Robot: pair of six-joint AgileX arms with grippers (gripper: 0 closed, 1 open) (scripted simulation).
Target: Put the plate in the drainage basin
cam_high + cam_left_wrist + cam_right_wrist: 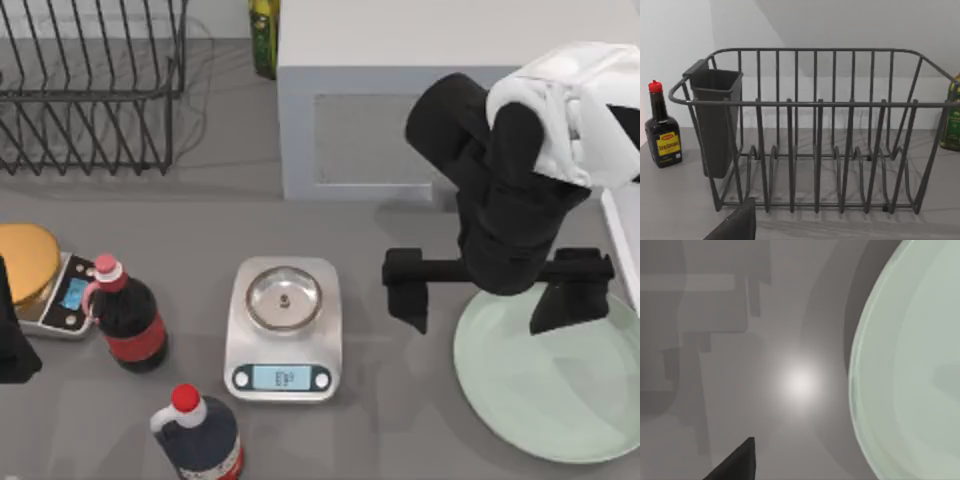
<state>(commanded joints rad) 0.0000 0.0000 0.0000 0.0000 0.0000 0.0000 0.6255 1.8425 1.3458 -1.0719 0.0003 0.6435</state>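
- Take the kitchen scale (283, 330) with the steel pan as your landmark: the plate (550, 385) lies flat on the desk (370, 440) well to its right, near the edge of the top view.
- Your right gripper (497, 300) hovers over the plate's scale-side rim, fingers spread wide and holding nothing; one fingertip hangs above the bare desk between scale and plate, the other above the plate's inner face.
- The drainage basin (625, 240) shows as a dark wire rack beyond the scale, on the side away from the plate.
- Expect the plate to be stiff, smooth and rather slippery, and it looks breakable. Lying flat, it offers only the shallow raised rim, so pinch there, one finger over and one under the lip.
- Your left gripper (12, 340) sits parked far left of the scale, past the cola bottle (125, 315); I cannot tell its finger state.
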